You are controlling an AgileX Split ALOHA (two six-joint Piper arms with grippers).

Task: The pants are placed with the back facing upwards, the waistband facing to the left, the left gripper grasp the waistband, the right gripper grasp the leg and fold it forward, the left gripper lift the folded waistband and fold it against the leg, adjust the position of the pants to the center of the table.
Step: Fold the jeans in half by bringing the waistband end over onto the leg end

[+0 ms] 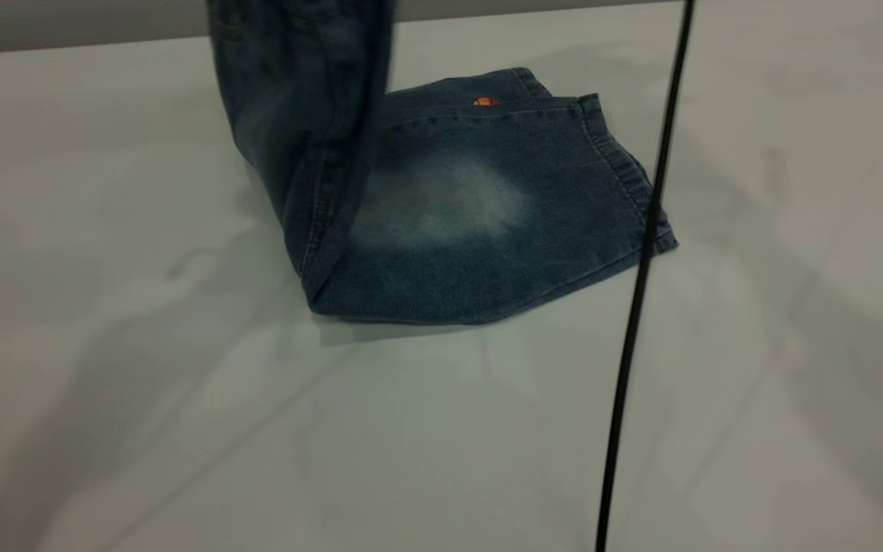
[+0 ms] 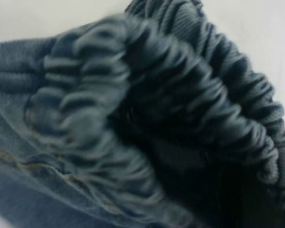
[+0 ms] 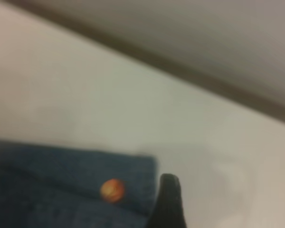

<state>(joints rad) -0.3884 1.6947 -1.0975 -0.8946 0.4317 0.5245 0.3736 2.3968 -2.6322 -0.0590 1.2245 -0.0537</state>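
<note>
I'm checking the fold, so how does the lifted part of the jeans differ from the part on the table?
The lifted part hangs upright and narrow, running out of view at the top; the flat part lies spread wide on the table. The flat part shows a faded patch and an orange button. Both are dark blue denim.

Looks like a lab or test bench rather than a home: a plain, pale grey-white tabletop (image 1: 142, 399) meeting a bare grey wall (image 1: 66, 19), with two thin black cables (image 1: 629, 360) hanging across the exterior view. No furnishings or decoration showing.
</note>
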